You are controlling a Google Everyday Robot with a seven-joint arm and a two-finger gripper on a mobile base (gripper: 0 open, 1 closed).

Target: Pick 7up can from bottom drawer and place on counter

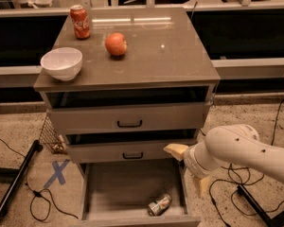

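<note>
The 7up can (159, 205) lies on its side at the front right of the open bottom drawer (116, 188), on its grey floor. My gripper (189, 168) hangs at the end of the white arm, by the drawer's right edge, above and to the right of the can. Its two pale fingertips (175, 150) stand wide apart and hold nothing. The counter (156, 51) is the glossy grey-brown top of the cabinet, above the drawers.
On the counter stand a red Coca-Cola can (80, 21), an orange-red fruit (116, 44) and a white bowl (61, 63). The two upper drawers (130, 119) stand slightly open. Cables (236, 183), a black pole (16, 178) and a blue tape cross (58, 172) lie on the floor.
</note>
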